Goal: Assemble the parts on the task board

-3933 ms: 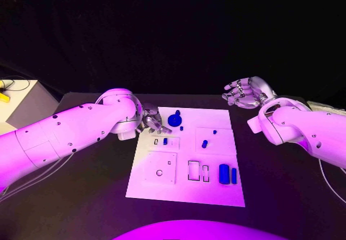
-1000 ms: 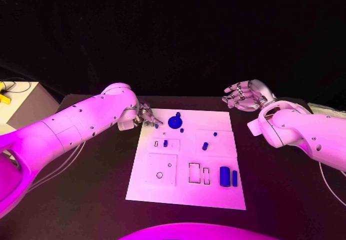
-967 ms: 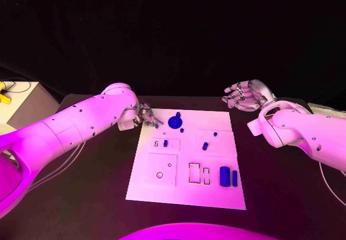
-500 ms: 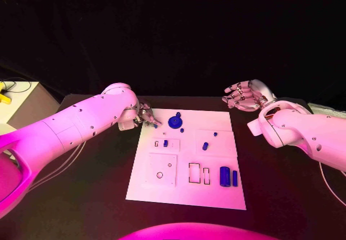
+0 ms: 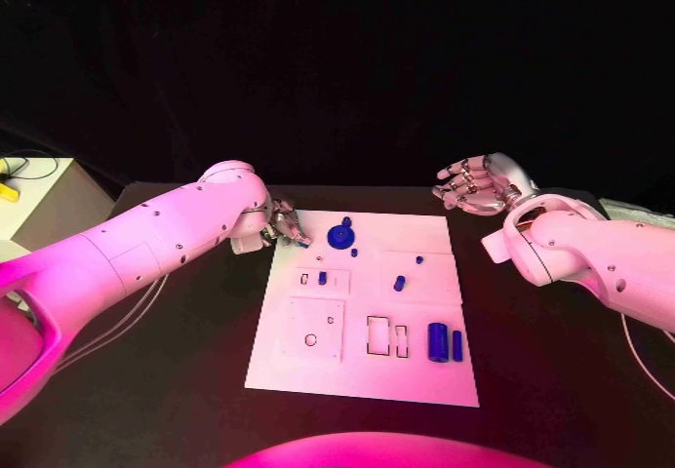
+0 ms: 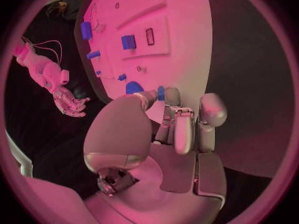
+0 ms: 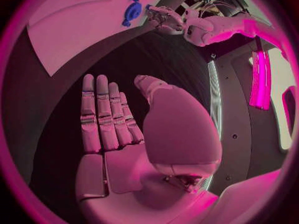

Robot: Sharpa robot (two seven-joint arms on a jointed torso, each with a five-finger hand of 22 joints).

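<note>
**No readable text**

No words, labels, brand marks, numbers or signs can be read in any of the views. The task board (image 5: 363, 322) carries only outlined recesses and small blue parts, with no lettering that can be made out. The white arms show dark dots but no markings that read as text, and the counter (image 5: 183, 390) bears nothing written.
</note>
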